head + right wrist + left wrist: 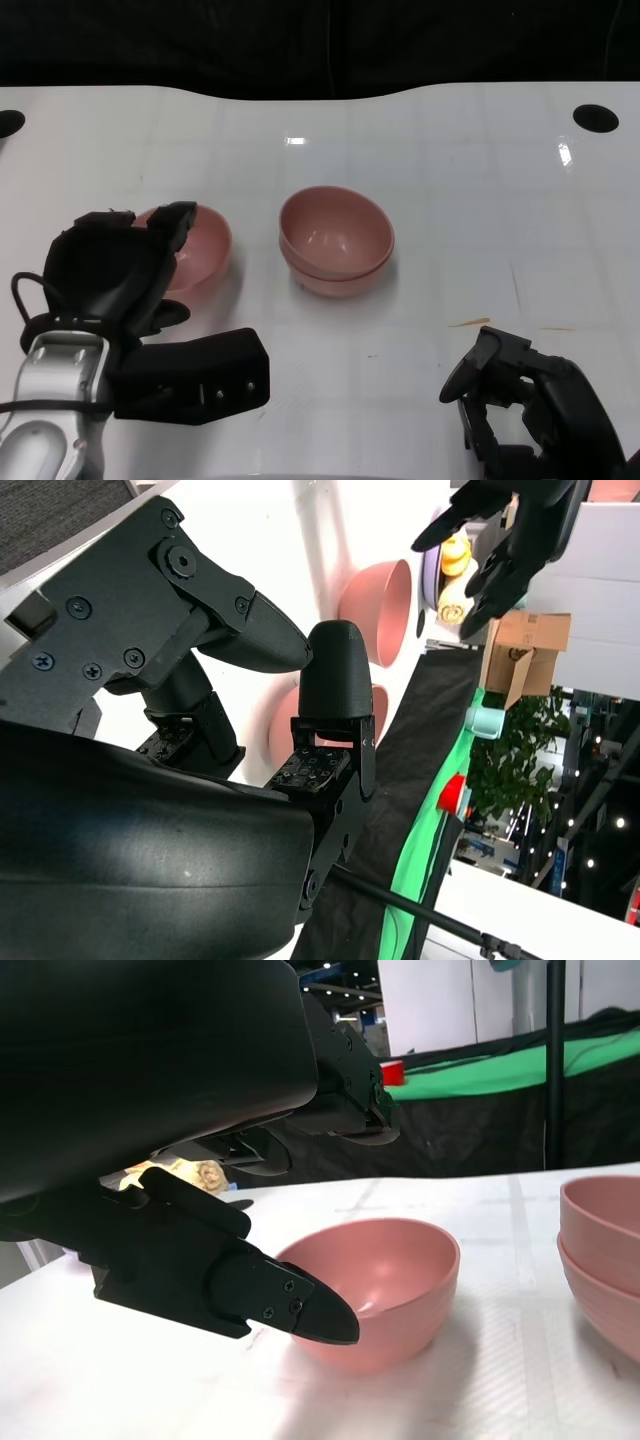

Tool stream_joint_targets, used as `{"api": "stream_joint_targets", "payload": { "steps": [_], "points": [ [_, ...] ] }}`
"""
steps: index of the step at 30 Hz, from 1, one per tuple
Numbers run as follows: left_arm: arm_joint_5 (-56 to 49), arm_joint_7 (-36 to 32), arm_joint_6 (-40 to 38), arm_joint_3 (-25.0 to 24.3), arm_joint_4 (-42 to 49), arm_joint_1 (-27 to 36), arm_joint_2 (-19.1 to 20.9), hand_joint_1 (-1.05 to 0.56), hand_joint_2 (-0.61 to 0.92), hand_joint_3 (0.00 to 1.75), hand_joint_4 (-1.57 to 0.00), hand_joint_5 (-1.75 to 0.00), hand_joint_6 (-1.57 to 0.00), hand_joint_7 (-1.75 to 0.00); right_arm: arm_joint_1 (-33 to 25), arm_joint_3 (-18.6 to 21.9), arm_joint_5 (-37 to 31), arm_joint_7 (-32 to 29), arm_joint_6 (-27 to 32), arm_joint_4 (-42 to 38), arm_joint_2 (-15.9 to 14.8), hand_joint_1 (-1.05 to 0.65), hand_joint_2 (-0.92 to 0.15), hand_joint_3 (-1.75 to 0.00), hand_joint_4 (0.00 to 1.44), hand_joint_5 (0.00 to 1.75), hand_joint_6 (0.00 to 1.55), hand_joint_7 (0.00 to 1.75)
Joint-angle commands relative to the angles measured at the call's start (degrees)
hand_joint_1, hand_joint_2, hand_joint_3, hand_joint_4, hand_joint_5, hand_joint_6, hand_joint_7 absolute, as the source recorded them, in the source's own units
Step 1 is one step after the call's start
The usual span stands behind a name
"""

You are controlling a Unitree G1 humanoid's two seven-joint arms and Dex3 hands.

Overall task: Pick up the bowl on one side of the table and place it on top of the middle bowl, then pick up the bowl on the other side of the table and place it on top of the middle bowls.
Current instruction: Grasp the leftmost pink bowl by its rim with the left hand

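Note:
Two pink bowls sit nested as a stack (335, 240) at the table's middle. A single pink bowl (200, 246) stands upright to its left. My left hand (115, 268) reaches over that bowl's near-left rim with its fingers spread. In the left wrist view the thumb (250, 1295) lies at the near rim of the bowl (385, 1280) and the other fingers (340, 1095) hover above it, without a closed grip. The stack (605, 1260) shows at that view's edge. My right hand (520, 398) hangs at the lower right, holding nothing, well clear of the bowls.
The white table (470, 200) has a dark round hole (595, 117) at the far right and another (8, 123) at the far left. A black cloth runs behind the far edge. Small orange marks (470, 322) lie right of the stack.

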State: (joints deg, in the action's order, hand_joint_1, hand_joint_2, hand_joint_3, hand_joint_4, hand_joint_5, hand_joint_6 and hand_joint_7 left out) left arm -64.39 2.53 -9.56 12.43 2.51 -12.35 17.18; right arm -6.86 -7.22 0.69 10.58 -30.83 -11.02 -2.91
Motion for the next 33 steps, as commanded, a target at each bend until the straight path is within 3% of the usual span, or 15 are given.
{"api": "stream_joint_targets", "payload": {
  "steps": [1, 15, 18, 19, 20, 22, 23, 26, 27, 28, 29, 33],
  "points": [
    [0.5, -1.4, -1.1, 2.6, 7.8, -4.6, 0.1, -0.54, 0.90, 0.00, -0.51, -0.04, -0.41, -0.02, -0.2, 0.5, 0.4, 0.2, 0.1, 0.8, -0.1, -0.22, -0.43, -1.34, 0.88, 1.74, 0.81, 1.47],
    [5.0, -3.8, -3.7, 11.8, 32.7, -17.6, -2.7, -0.57, 0.91, 0.00, -0.63, -0.06, -0.50, -0.03, -0.6, 0.4, 0.5, 0.9, 0.4, 1.6, 0.6, -0.21, -0.43, -1.32, 0.87, 1.75, 0.79, 1.49],
    [6.9, -5.2, -2.9, 13.2, 40.2, -21.1, -3.7, -0.50, 0.92, 0.03, -0.76, -0.11, -0.56, -0.04, -0.6, 0.3, 0.7, 1.1, 0.3, 1.7, 0.6, -0.20, -0.45, -1.30, 0.86, 1.75, 0.79, 1.49],
    [7.7, -6.6, -1.7, 13.5, 42.4, -21.9, -3.8, -0.43, 0.92, 0.07, -0.85, -0.57, -0.69, -0.06, -0.7, 0.3, 0.4, 1.0, 0.1, 1.7, 0.6, -0.20, -0.45, -1.29, 0.86, 1.75, 0.79, 1.49],
    [8.4, -7.8, -0.8, 13.8, 44.2, -22.6, -3.8, -0.39, 0.92, 0.08, -0.81, -1.03, -0.84, -0.08, -0.7, 0.3, 0.3, 1.0, 0.0, 1.7, 0.6, -0.20, -0.45, -1.29, 0.86, 1.75, 0.79, 1.49],
    [9.2, -11.4, 0.9, 14.6, 47.0, -23.5, -3.7, -0.36, 0.92, 0.11, -0.78, -1.47, -0.98, -0.10, -0.8, 0.3, 0.2, 1.0, -0.4, 1.7, 0.7, -0.20, -0.46, -1.29, 0.86, 1.75, 0.79, 1.49],
    [9.4, -13.4, 1.5, 15.1, 48.2, -23.8, -3.7, -0.36, 0.92, 0.18, -0.79, -1.61, -1.03, -0.12, -0.8, 0.2, 0.2, 1.0, -0.5, 1.7, 0.7, -0.20, -0.46, -1.29, 0.86, 1.75, 0.79, 1.49],
    [9.9, -17.3, 2.5, 16.0, 49.1, -24.2, -3.4, -0.34, 0.92, 0.22, -0.80, -1.73, -1.07, -0.15, -1.0, 0.1, 0.2, 1.1, -0.3, 2.1, 0.7, -0.20, -0.47, -1.29, 0.86, 1.75, 0.78, 1.48],
    [10.4, -17.4, 2.5, 16.0, 49.0, -24.4, -3.5, -0.33, 0.92, 0.21, -0.81, -1.74, -1.03, -0.31, -1.0, 0.2, 0.2, 1.0, -0.1, 2.1, 0.7, -0.20, -0.46, -1.28, 0.86, 1.75, 0.79, 1.48],
    [10.8, -17.3, 2.4, 16.0, 49.0, -24.5, -3.5, -0.33, 0.92, 0.18, -0.81, -1.74, -0.89, -0.66, -1.0, 0.2, 0.1, 1.0, 0.0, 2.2, 0.7, -0.20, -0.46, -1.28, 0.86, 1.75, 0.79, 1.48],
    [11.2, -17.6, 2.5, 16.1, 48.9, -24.5, -3.5, -0.33, 0.92, 0.16, -0.81, -1.74, -0.83, -0.80, -0.9, 0.2, 0.0, 0.9, -0.1, 2.1, 0.7, -0.20, -0.46, -1.28, 0.86, 1.75, 0.79, 1.47],
    [11.7, -19.1, 2.9, 16.8, 48.1, -24.5, -2.8, -0.34, 0.92, 0.16, -0.79, -1.75, -0.79, -0.77, -0.9, 0.3, -0.1, 0.8, -0.4, 2.0, 0.6, -0.20, -0.47, -1.27, 0.86, 1.74, 0.79, 1.47]
  ]
}}
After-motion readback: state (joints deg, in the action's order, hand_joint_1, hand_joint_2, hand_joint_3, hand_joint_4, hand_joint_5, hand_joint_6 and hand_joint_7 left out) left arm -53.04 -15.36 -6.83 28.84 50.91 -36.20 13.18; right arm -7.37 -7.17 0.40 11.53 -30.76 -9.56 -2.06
